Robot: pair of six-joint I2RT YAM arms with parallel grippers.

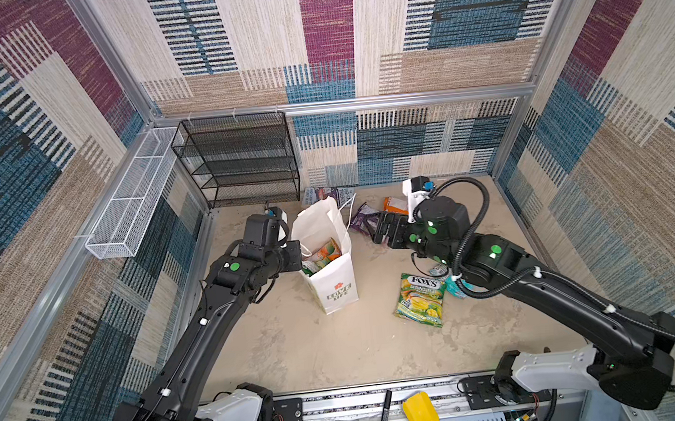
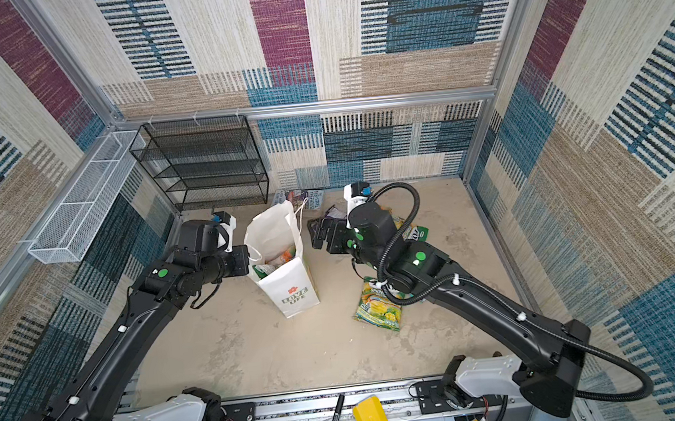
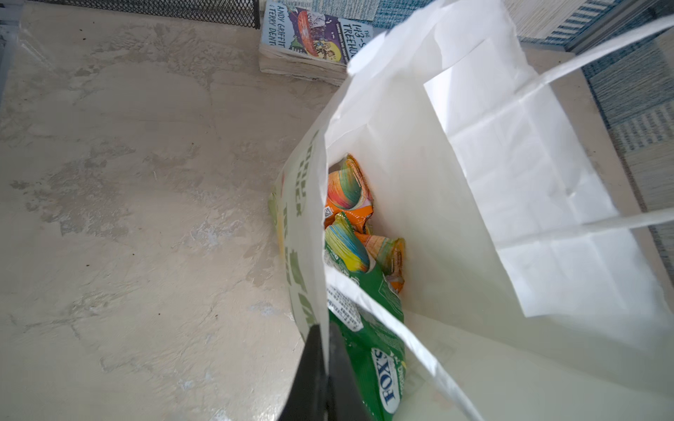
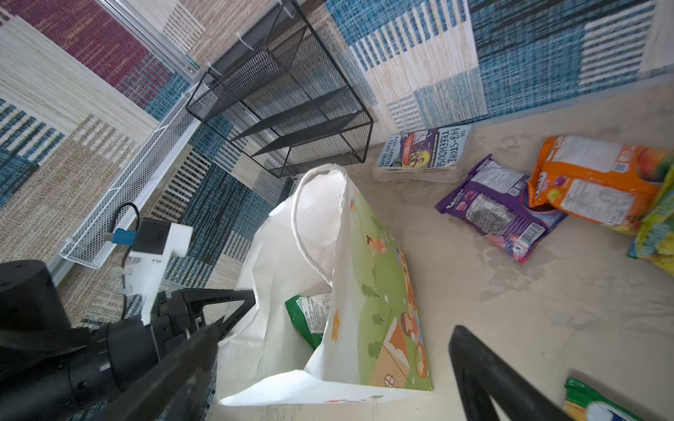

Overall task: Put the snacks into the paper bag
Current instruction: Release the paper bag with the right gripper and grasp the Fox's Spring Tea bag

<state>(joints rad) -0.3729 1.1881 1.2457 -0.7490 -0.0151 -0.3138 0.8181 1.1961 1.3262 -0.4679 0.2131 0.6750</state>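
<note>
Fetch step: L gripper point(image 3: 324, 330) pinches bag point(image 1: 332, 291) rim, R gripper point(image 1: 380, 228) spread wide & empty mid-frame; next prob. reach purple packet point(image 1: 363, 217) beside it.

Matt white paper bag point(image 1: 333, 280), glossy plastic snack packets point(image 1: 421, 300), black metal mesh rack point(image 1: 239, 157), rough tabletop point(image 1: 318, 346)

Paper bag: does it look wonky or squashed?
A bit. The paper bag is creased and its mouth is pulled lopsided where the jaws of the left gripper pinch its rim. No tear shows.
</note>
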